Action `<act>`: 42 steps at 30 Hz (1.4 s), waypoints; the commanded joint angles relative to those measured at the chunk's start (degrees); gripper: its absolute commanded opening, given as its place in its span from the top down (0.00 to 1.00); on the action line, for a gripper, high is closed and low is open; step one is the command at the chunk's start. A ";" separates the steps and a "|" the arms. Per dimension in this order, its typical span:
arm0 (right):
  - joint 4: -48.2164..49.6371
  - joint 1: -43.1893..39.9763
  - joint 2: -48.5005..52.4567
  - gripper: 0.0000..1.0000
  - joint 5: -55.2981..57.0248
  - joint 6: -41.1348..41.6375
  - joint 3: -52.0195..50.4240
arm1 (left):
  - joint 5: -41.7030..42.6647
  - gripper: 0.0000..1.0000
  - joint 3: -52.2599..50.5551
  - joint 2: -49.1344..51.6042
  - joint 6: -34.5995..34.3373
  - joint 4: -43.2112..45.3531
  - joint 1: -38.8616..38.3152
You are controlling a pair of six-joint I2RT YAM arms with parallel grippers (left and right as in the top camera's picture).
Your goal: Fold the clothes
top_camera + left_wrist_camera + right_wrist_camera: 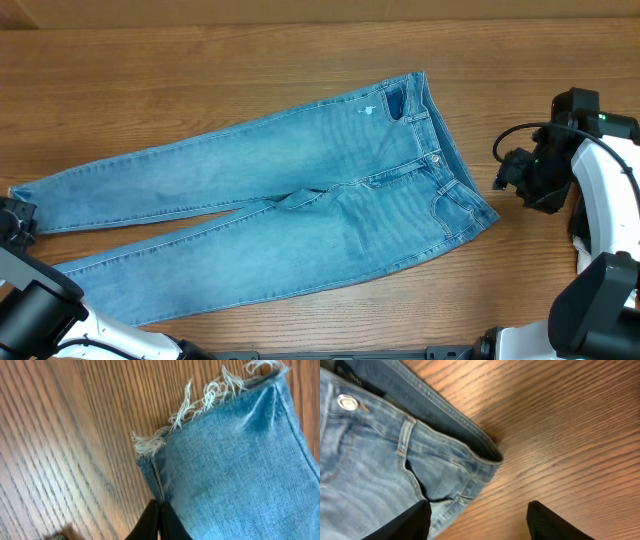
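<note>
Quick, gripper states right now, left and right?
Left gripper: jaws shut at the jeans hem; pinch unclear.
Right gripper: jaws open, holding nothing.

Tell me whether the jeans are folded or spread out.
Spread out: the jeans lie full length on the table, both legs extended, nothing doubled over.

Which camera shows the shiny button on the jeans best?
The right wrist view: the button looks big and clear. The overhead view shows it as a tiny dot. The left wrist view shows only the frayed leg end of the jeans, no button.
</note>
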 commanded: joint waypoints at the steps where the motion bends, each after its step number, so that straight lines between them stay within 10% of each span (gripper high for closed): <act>1: 1.75 0.17 -0.61 0.32 -2.84 -2.08 0.81 | 6.58 0.93 1.38 -1.36 -0.50 -1.44 -1.11; 4: 3.32 0.15 0.44 0.27 -4.94 -3.21 0.76 | 18.18 0.60 1.57 -1.46 1.86 -3.34 -2.27; 10: 2.54 0.17 7.93 0.20 -4.96 -3.21 0.52 | 17.49 0.57 1.64 -4.17 4.44 -25.05 -8.98; 13: 3.32 0.17 8.33 0.20 -5.14 -3.23 0.52 | 1.86 0.55 0.81 -4.13 4.26 -33.05 -13.90; 25: 3.58 0.17 8.33 0.16 -7.52 -4.31 0.52 | -7.32 0.07 -12.90 -4.11 -3.15 -29.66 -17.27; 28: 3.50 0.17 8.33 0.16 -7.52 -4.31 0.52 | -7.65 0.21 -16.41 -4.11 -3.15 -24.44 -17.29; 31: 3.30 0.17 8.33 0.16 -7.50 -4.31 0.52 | -8.22 0.73 -19.91 -4.11 -3.17 -20.15 -17.29; 42: 2.93 0.17 8.33 0.16 -7.48 -4.33 0.52 | -14.69 0.67 -26.60 -4.11 -8.66 -12.24 -12.94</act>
